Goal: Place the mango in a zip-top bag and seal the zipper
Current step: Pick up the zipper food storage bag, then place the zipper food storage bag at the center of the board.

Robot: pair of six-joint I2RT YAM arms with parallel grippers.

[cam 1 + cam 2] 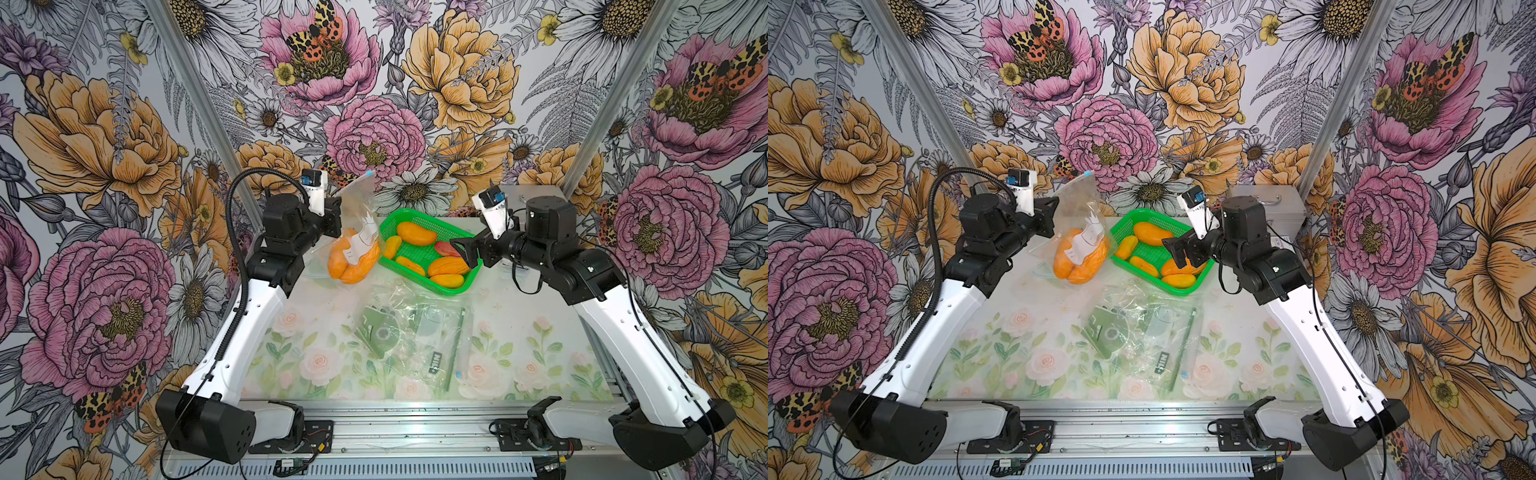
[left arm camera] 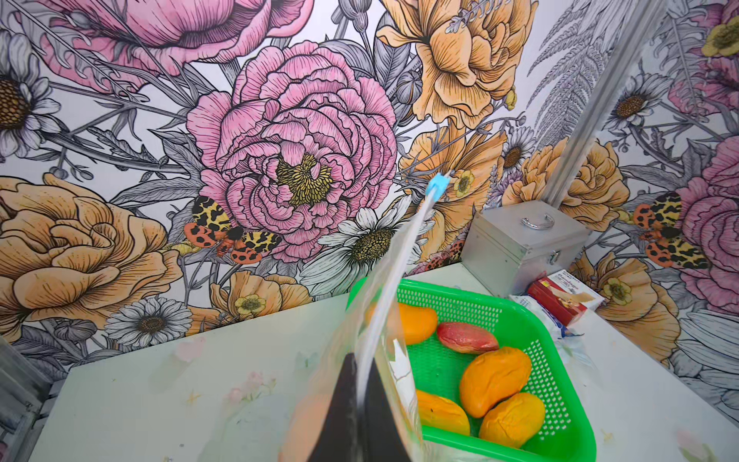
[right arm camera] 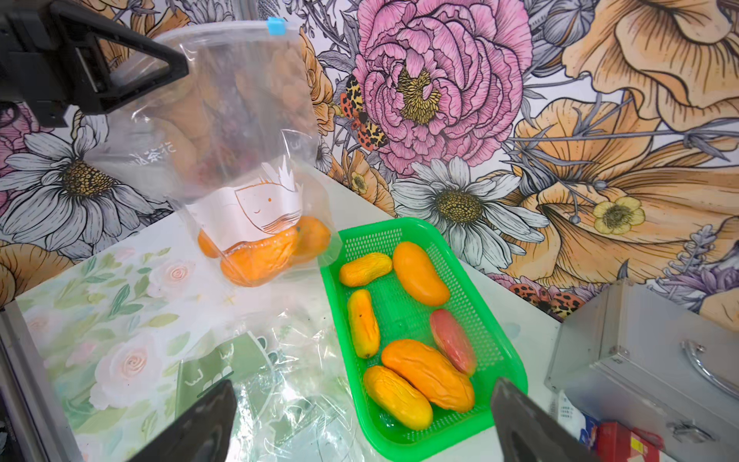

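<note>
In both top views, floral walls [image 1: 104, 145] enclose the rose-printed table [image 1: 291, 345]. The left jaws, closed, hold the zip-top bag [image 1: 359, 203] with mangoes [image 1: 353, 268] near the far edge. Left wrist: silver case [image 2: 520, 244], far-right corner. Right wrist: right jaws wide, empty, above the green basket [image 3: 496, 344].

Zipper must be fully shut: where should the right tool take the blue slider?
Probably pinch the blue slider across its flat faces, coming from the green basket side with the open right tool. It sits on the free top corner of the zip-top bag; the left tool pinches the opposite end.
</note>
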